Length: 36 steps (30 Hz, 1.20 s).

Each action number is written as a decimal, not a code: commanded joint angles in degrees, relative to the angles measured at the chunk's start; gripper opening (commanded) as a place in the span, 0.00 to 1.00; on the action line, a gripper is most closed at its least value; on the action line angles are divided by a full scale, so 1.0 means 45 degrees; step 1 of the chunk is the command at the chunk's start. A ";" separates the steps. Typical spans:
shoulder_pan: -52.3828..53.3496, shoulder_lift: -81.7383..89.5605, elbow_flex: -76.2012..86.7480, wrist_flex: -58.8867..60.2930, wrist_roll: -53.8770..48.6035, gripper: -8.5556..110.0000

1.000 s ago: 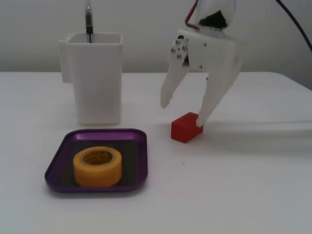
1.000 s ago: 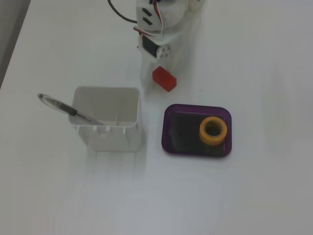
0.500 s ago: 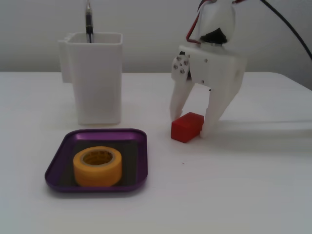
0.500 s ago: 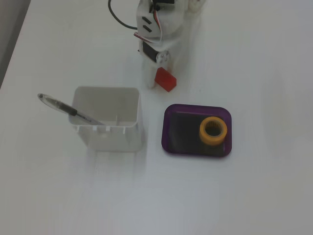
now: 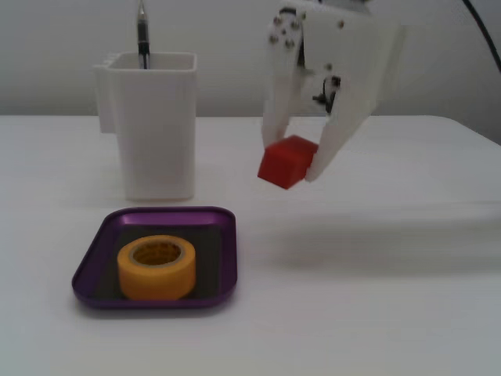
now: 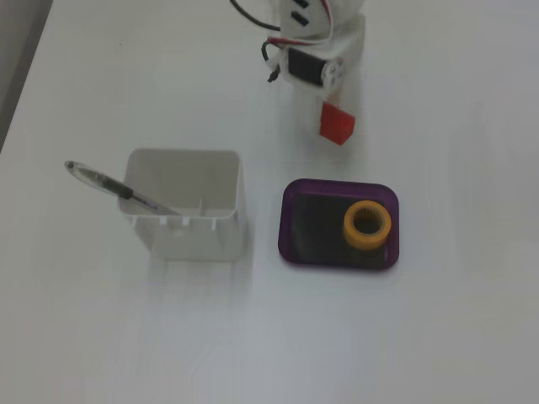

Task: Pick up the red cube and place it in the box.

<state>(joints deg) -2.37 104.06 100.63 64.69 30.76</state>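
In both fixed views my white gripper is shut on the red cube and holds it in the air above the white table. The cube also shows in the view from above, below the gripper. The box, a shallow purple tray, lies on the table to the lower left of the cube. In the view from above the tray lies just below the cube. A yellow tape roll sits inside the tray, toward its right end in the view from above.
A tall white container with a pen stands behind the tray; in the view from above it is left of the tray, pen leaning out to the left. Table edge at the far left.
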 commanded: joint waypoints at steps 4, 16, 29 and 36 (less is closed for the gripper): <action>-0.0508 -0.0723 -0.3047 0.0391 -0.0059 0.07; -0.0527 -0.5273 -0.6309 0.0234 -0.1445 0.07; 0.0137 -0.6328 -0.6816 -0.1211 -0.5586 0.07; 0.1289 -0.6367 -0.6797 -0.1270 -0.6289 0.07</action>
<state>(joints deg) 2.02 74.79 72.42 59.68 3.52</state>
